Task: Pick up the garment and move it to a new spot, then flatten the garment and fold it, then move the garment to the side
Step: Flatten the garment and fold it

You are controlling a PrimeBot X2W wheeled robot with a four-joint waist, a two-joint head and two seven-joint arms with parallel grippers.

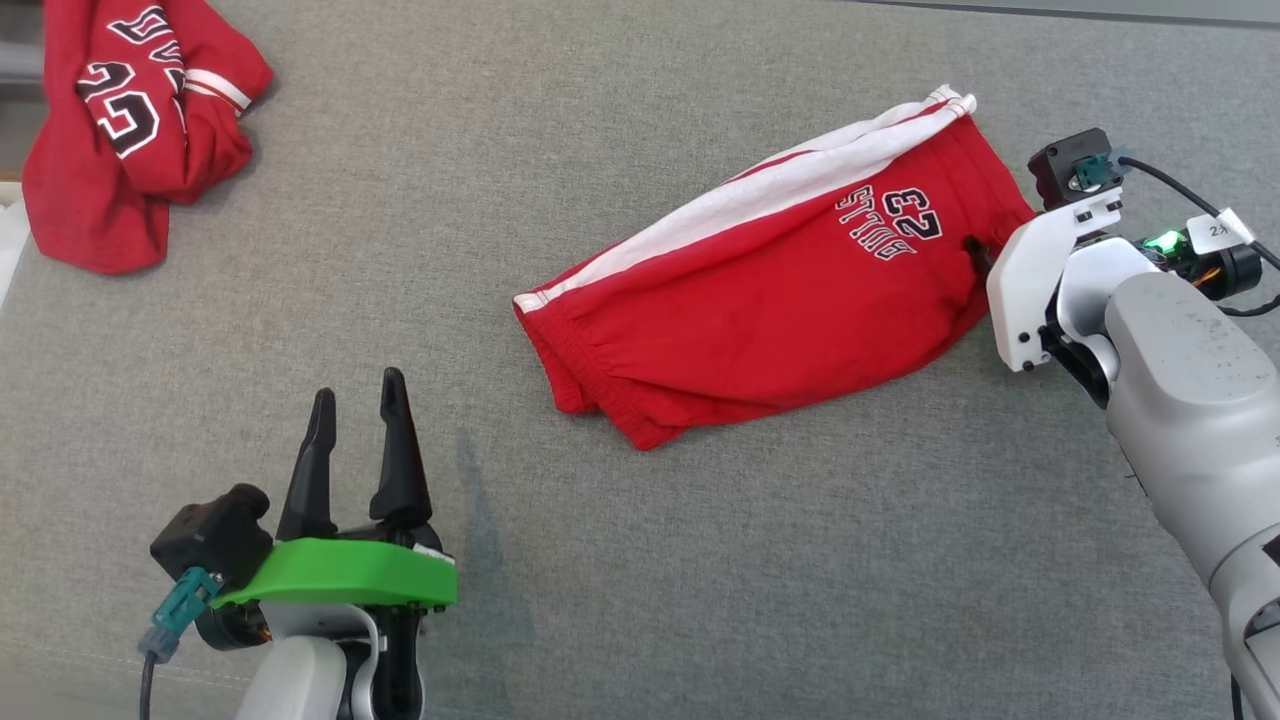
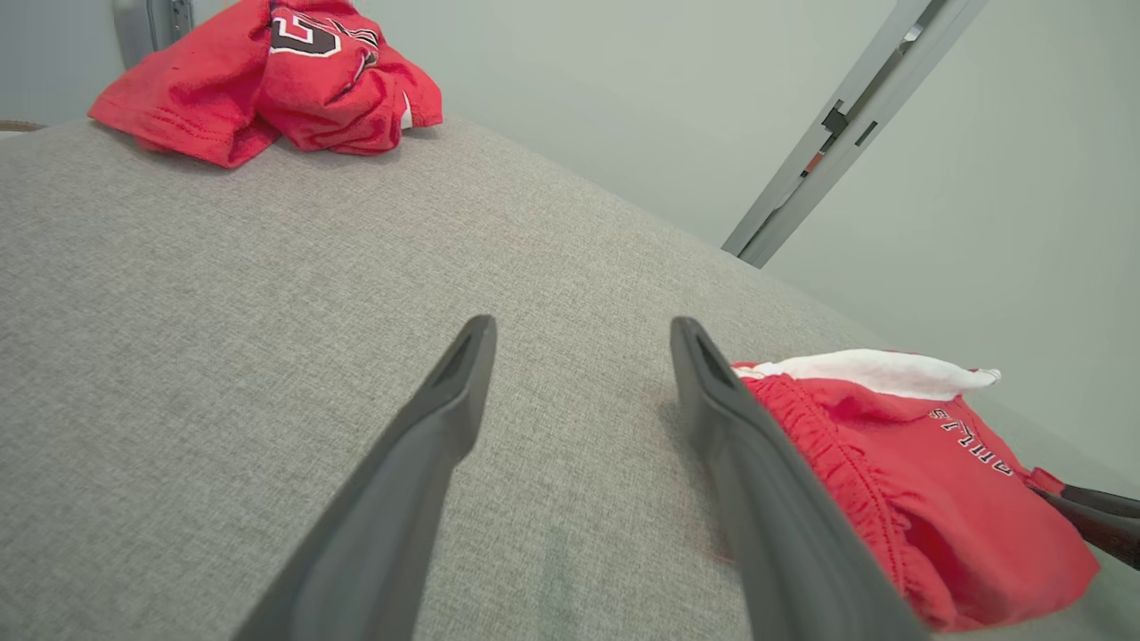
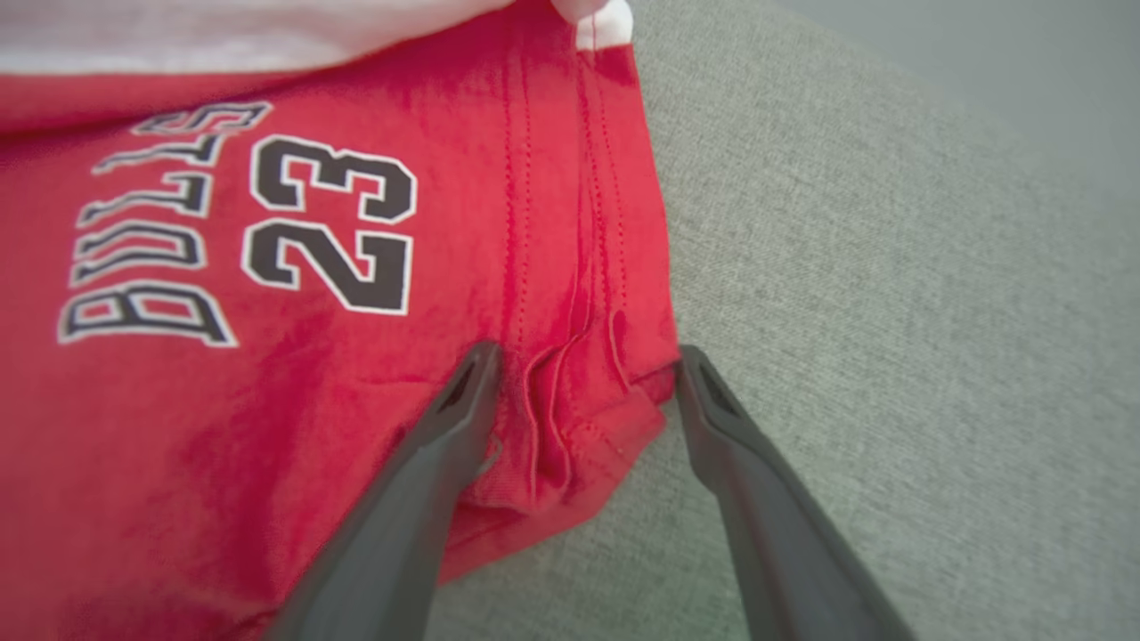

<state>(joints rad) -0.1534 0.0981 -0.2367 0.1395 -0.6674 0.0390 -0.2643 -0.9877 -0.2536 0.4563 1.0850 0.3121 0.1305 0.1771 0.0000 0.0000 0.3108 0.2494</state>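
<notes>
At centre-right of the head frame the red shorts (image 1: 780, 300) lie with long axis lower left to upper right; right gripper (image 3: 588, 356), fingers apart, straddles their right-end hem, nearer than the left gripper (image 1: 355, 400), also apart, well off at lower left.

Looks like a robotics lab or test room: a broad worktop (image 1: 700, 560) covered in plain grey woven cloth, backed by a bare pale grey-green wall (image 2: 623, 107) with a grey metal rail (image 2: 844, 125) slanting up across it. Kitted out as a test rig rather than a household — a small black camera (image 1: 1070, 165) mounted beside the right gripper (image 3: 583, 365), a lit green status light (image 1: 1163, 241) and a paper tag (image 1: 1218, 232) on its wrist, a bright green printed bracket (image 1: 350, 578) and a teal plug (image 1: 180, 605) behind the left gripper (image 1: 358, 385).
</notes>
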